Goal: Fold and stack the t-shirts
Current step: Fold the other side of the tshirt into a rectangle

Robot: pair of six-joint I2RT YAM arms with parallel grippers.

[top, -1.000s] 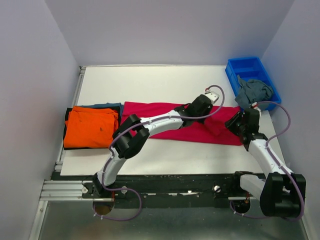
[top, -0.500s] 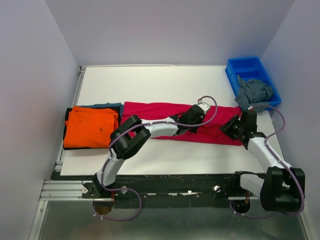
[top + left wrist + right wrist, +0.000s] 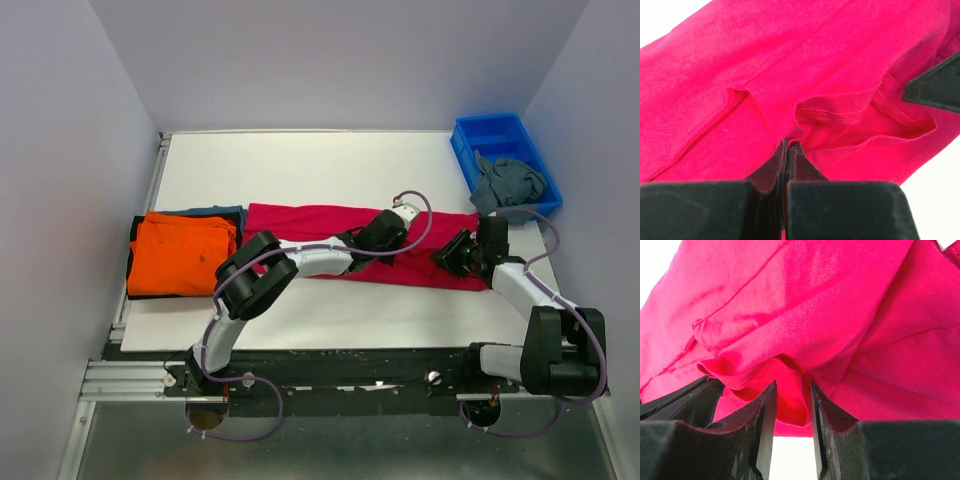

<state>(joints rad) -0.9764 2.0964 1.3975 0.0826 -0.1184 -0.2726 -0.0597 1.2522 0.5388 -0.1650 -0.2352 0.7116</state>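
The pink tee (image 3: 300, 220) lies spread across the desk (image 3: 320, 165). Left pincer (image 3: 789, 144) is clamped on its cloth; right pincer (image 3: 792, 385) stands ajar with a fold between its jaws.

A spread t-shirt (image 3: 310, 222) lies across the middle of the table (image 3: 300, 165), a stack of folded t-shirts (image 3: 180, 255) just beside its left end. A bin (image 3: 500, 135) stands at the far right corner, a crumpled t-shirt (image 3: 510, 183) apparently spilling over its near rim. The left gripper (image 3: 789, 144) and right gripper (image 3: 792, 385) meet the spread t-shirt's right half.
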